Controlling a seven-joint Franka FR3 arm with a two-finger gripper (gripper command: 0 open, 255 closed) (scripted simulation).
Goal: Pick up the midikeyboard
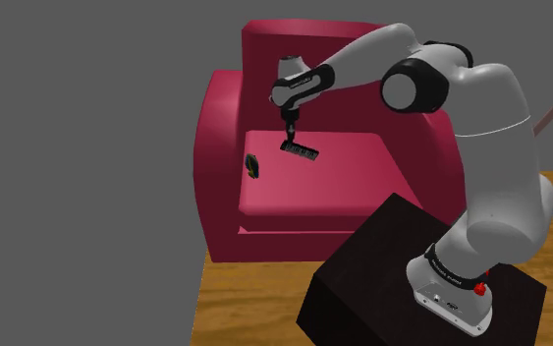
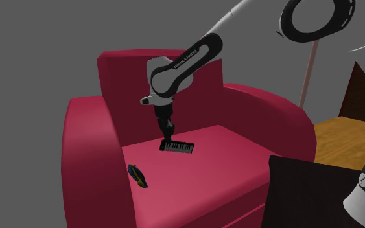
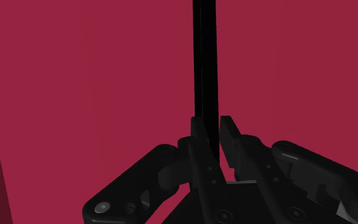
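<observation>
The midikeyboard (image 1: 303,149) is a small flat black slab with white keys, over the middle of a red armchair's seat cushion (image 1: 333,182). In the second exterior view the midikeyboard (image 2: 179,147) has one end up at my gripper (image 2: 168,138) and looks slightly tilted. My gripper (image 1: 289,139) comes down from above onto that end. In the wrist view the midikeyboard (image 3: 205,70) shows edge-on as a thin black strip running away from between my fingers. My gripper (image 3: 212,132) is shut on it.
A small dark object with blue and yellow marks (image 2: 137,174) lies on the seat near one armrest (image 2: 90,149). The backrest (image 1: 308,59) rises behind the gripper. My dark stand (image 1: 402,275) sits on a wooden floor (image 1: 245,305). A thin pale pole (image 2: 309,71) stands behind the chair.
</observation>
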